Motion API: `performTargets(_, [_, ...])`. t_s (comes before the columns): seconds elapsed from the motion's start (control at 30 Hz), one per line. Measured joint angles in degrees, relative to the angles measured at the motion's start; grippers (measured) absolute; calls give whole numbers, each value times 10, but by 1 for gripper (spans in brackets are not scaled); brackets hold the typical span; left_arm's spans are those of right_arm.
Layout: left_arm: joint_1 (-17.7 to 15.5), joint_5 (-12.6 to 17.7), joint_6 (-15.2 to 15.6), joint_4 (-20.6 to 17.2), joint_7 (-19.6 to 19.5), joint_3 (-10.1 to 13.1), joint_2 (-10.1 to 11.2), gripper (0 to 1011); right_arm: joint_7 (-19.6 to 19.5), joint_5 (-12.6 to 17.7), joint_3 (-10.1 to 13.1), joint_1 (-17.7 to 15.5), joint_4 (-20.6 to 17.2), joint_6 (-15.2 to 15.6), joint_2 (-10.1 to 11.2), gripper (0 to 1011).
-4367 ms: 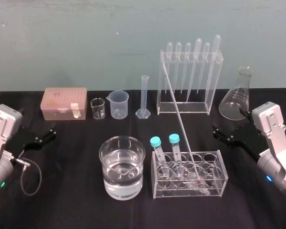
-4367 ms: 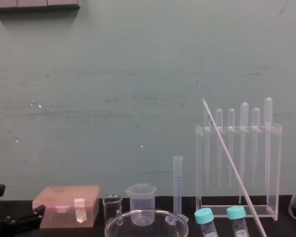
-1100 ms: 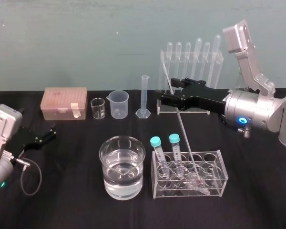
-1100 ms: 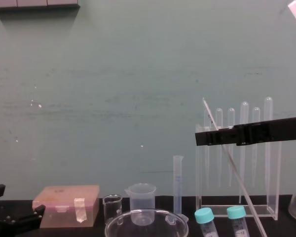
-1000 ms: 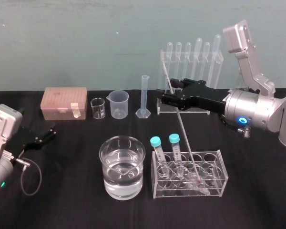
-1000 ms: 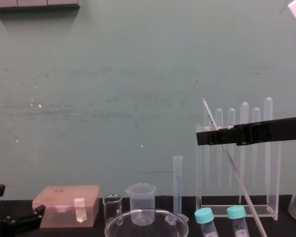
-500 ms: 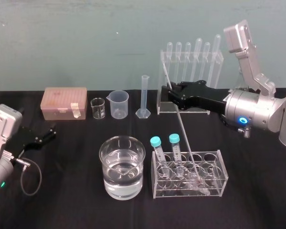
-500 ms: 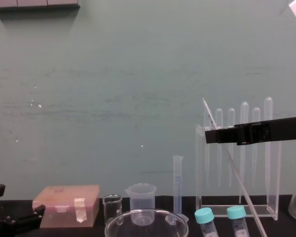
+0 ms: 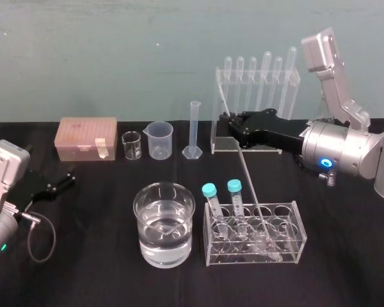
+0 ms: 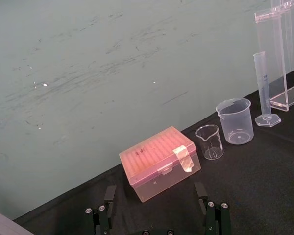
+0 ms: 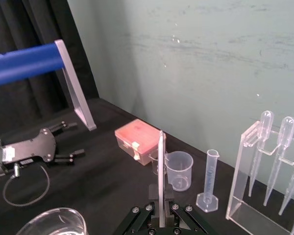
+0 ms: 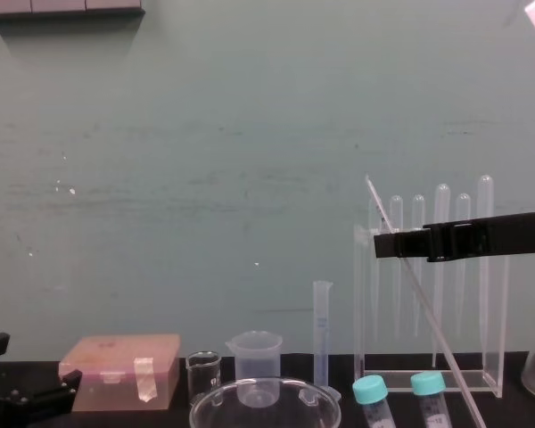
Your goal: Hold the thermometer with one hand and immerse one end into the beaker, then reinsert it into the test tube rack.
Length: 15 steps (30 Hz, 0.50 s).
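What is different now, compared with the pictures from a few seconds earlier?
The right hand rose from its parked place at the right, reached across to the upper part of the thermometer, and shut on it. The thermometer still leans in the low tube rack, not lifted. The left hand stays parked, open; the beaker has not moved.

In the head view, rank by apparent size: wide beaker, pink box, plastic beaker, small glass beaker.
1. wide beaker, though it sits nearer the camera, so its lead over the box is unsure
2. pink box
3. plastic beaker
4. small glass beaker
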Motion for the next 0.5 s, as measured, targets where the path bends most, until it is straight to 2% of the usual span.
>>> performTargets(0.13, [0,0,0,0,0,0,0,1008,0,6,7,-12,-6,-19,-2,58])
performTargets(0.37, [0,0,0,0,0,0,0,1008,-3,2,26,-43,-20,-81,-1,58])
performTargets(0.5, [0,0,0,0,0,0,0,1008,-1,-1,48,-69,-33,-130,3,58])
